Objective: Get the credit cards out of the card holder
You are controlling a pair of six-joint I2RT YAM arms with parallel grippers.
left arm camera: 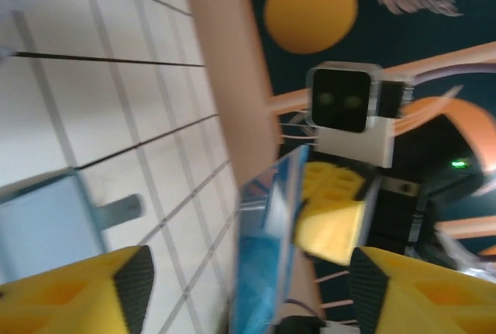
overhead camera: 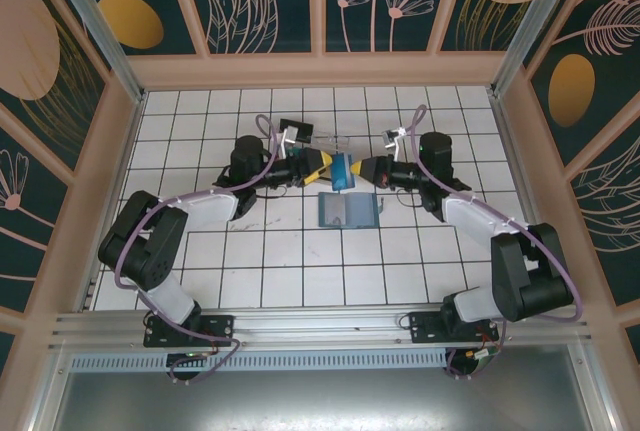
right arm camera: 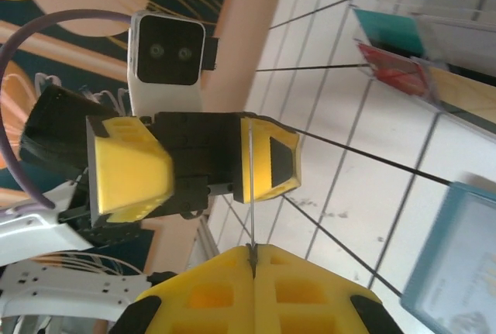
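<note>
A blue credit card point(overhead camera: 343, 169) hangs in the air between the two grippers at the middle of the table. My right gripper point(right arm camera: 253, 253) is shut on its edge, and the card point(right arm camera: 251, 187) shows there as a thin line. My left gripper point(left arm camera: 248, 280) is open around the card point(left arm camera: 267, 256), with a gap on each side. The teal card holder point(overhead camera: 347, 210) lies flat on the tiles just in front of the grippers, also seen in the wrist views point(left arm camera: 43, 229) point(right arm camera: 457, 264). A reddish card point(right arm camera: 391, 70) lies in the clear tray.
The clear divided tray point(right arm camera: 434, 47) stands behind the grippers, holding a teal item point(right arm camera: 391, 32). A wooden frame point(overhead camera: 320, 69) walls in the tiled table on three sides. Open tiles lie in front of the card holder.
</note>
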